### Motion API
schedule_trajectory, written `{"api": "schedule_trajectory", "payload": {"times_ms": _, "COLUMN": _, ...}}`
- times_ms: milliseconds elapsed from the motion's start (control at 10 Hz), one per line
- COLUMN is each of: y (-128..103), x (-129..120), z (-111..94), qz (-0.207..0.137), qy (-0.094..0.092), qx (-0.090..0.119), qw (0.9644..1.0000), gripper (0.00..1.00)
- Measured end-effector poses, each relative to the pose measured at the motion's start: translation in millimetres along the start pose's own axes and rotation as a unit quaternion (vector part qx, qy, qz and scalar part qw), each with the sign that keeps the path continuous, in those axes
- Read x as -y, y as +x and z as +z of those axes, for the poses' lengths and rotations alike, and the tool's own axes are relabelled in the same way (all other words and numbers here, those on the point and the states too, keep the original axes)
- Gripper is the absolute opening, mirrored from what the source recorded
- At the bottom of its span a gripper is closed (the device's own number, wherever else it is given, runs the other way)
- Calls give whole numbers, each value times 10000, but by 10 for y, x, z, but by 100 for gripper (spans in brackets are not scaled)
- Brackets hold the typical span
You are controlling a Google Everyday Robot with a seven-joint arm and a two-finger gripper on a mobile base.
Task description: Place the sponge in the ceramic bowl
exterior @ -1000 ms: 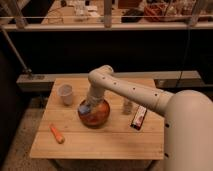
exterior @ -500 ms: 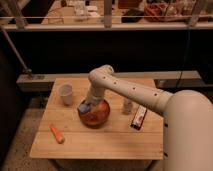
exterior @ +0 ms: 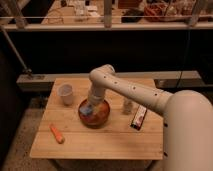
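The reddish-orange ceramic bowl [exterior: 97,116] sits in the middle of the wooden table [exterior: 100,142]. The light-blue sponge [exterior: 86,109] lies at the bowl's left rim, right under the tip of my gripper [exterior: 90,104]. The white arm reaches in from the right and bends down over the bowl, hiding part of its inside. Whether the sponge rests in the bowl or hangs from the gripper is unclear.
A small white cup [exterior: 65,93] stands left of the bowl. An orange carrot-like stick [exterior: 57,133] lies near the front left. Right of the bowl stand a small jar [exterior: 128,105] and a dark packet [exterior: 138,118]. A railing runs behind.
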Motion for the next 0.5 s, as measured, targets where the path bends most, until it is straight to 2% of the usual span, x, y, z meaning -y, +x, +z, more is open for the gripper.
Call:
{"api": "schedule_trajectory", "payload": {"times_ms": 100, "y": -2, "x": 5, "z": 1, "qz": -9, "qy": 0, "qx": 7, "qw": 10000, "gripper": 79}}
{"api": "schedule_trajectory", "payload": {"times_ms": 200, "y": 1, "x": 18, "z": 1, "qz": -15, "qy": 4, "qx": 25, "qw": 10000, "gripper": 74}}
{"api": "schedule_trajectory", "payload": {"times_ms": 300, "y": 10, "x": 30, "z": 4, "qz": -21, "qy": 1, "qx": 36, "qw": 10000, "gripper": 63}}
{"api": "schedule_trajectory", "payload": {"times_ms": 400, "y": 14, "x": 37, "z": 5, "qz": -30, "qy": -2, "qx": 43, "qw": 10000, "gripper": 57}}
{"api": "schedule_trajectory", "payload": {"times_ms": 500, "y": 19, "x": 39, "z": 5, "qz": -35, "qy": -4, "qx": 48, "qw": 10000, "gripper": 56}}
